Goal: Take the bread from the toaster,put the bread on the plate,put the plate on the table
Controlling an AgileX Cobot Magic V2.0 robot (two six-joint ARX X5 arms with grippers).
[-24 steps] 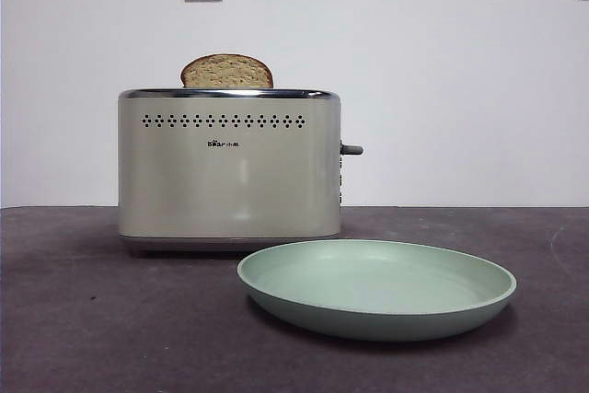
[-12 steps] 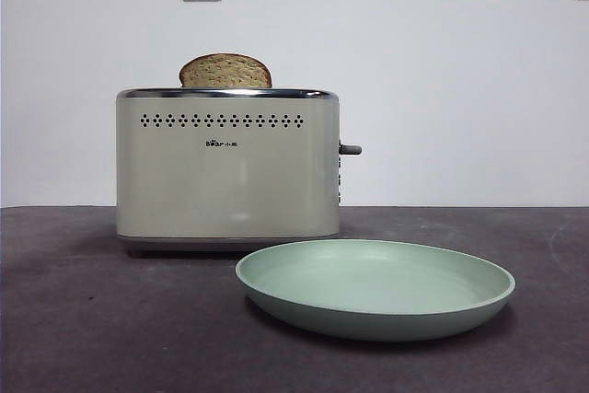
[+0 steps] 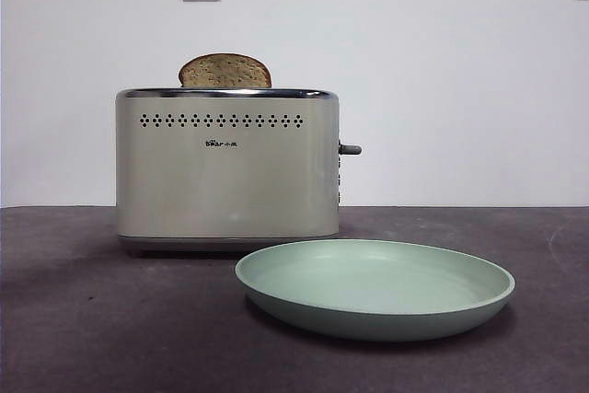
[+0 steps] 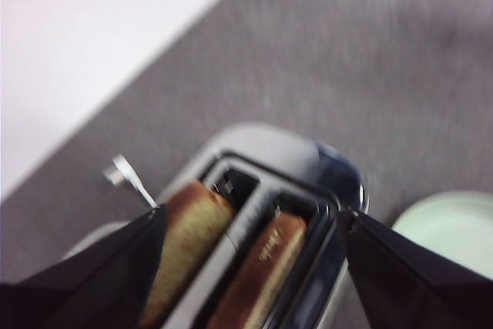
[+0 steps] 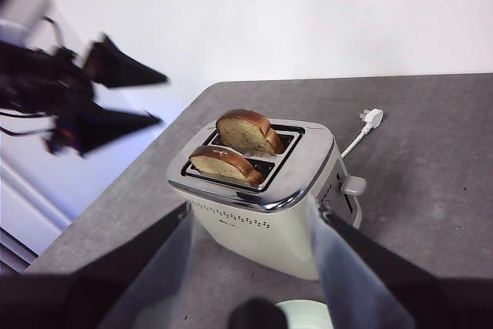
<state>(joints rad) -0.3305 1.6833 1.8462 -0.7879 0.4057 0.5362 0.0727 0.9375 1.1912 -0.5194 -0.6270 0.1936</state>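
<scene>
Still bread (image 3: 225,72) in toaster (image 3: 227,167)

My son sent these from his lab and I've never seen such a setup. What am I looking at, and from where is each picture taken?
It is a two-armed robot at a dark table. One camera looks level across the table; the others ride on the wrists. On the table stand a cream toaster with two slices in its slots, the taller being the bread, and a mint-green plate. The left gripper is above the toaster, jaws open. The right gripper waits open near the plate. Neither holds anything.
</scene>
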